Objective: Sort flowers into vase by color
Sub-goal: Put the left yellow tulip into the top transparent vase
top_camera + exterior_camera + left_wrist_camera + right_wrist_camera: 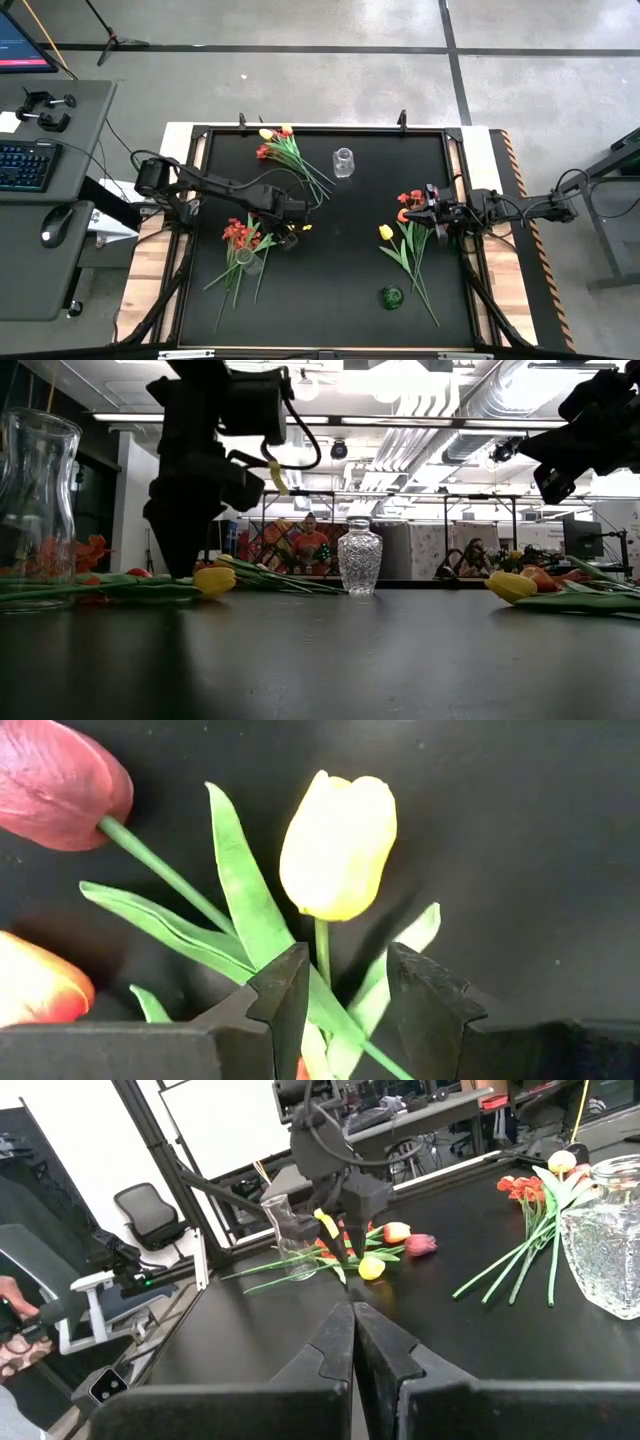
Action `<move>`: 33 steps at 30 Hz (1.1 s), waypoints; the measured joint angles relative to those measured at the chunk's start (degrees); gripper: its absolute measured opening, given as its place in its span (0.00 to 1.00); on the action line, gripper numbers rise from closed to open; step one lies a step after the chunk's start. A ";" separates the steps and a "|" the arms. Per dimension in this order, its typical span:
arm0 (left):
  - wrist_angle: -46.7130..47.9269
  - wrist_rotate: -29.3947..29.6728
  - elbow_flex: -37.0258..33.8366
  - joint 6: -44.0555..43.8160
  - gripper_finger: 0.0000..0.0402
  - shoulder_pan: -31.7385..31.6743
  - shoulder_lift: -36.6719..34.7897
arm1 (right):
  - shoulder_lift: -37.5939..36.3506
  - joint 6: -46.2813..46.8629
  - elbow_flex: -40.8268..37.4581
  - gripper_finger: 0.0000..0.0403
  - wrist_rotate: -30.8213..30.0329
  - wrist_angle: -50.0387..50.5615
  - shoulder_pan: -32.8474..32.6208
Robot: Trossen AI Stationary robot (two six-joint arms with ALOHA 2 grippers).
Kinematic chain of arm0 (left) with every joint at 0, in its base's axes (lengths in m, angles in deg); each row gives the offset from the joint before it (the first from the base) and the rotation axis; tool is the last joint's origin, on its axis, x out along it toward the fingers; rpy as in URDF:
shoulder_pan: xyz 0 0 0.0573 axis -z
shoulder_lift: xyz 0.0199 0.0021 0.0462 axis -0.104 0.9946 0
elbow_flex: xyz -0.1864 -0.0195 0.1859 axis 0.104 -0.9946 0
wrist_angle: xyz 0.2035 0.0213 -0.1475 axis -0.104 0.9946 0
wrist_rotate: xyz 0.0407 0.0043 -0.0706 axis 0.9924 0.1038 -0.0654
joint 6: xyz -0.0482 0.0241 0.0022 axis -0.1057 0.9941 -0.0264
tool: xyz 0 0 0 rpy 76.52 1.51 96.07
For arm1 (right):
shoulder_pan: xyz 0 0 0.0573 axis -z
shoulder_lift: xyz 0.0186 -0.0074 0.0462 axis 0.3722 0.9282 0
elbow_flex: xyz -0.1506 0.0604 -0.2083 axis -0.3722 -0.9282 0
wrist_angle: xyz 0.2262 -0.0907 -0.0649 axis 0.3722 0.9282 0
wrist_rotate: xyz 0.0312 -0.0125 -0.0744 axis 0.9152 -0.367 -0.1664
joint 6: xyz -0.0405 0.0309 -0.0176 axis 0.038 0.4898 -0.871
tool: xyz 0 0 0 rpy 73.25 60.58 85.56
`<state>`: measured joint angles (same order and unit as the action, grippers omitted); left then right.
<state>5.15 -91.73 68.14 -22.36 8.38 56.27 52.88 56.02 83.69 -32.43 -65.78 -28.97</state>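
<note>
A: Where is the left gripper [345,995]?

B: Low over the table [340,270] near its left edge, fingers narrowly parted astride the stem of a yellow tulip [337,845] (not yet pinched), beside a maroon tulip [60,782].

A: The right gripper [352,1342]?

B: Closed, empty, by the right edge above the flowers [408,245] there.

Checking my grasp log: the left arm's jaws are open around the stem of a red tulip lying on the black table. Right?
Not quite. The left wrist view shows the left gripper open around the stem of a yellow tulip, not a red one. It does lie on the black table.
</note>
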 joint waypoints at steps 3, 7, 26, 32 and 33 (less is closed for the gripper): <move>-0.50 0.80 0.00 1.45 0.31 0.00 1.32 | 0.00 0.00 0.00 0.00 0.00 0.00 0.02; -1.42 1.08 0.00 4.86 0.31 0.00 2.75 | 0.00 -0.01 0.00 0.00 0.01 0.00 0.00; -2.39 2.67 -0.02 11.32 0.03 -1.02 3.65 | 0.00 0.01 0.01 0.00 0.01 0.01 0.01; -3.17 3.24 1.03 11.36 0.01 -1.60 -1.76 | 0.00 0.01 -0.01 0.00 0.01 0.01 0.02; -3.50 4.32 1.46 11.39 0.01 -1.71 -3.23 | 0.00 0.00 0.00 0.00 0.01 0.01 0.01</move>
<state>1.64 -87.41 69.60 -10.97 6.68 53.04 52.88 56.02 83.69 -32.42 -65.77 -28.96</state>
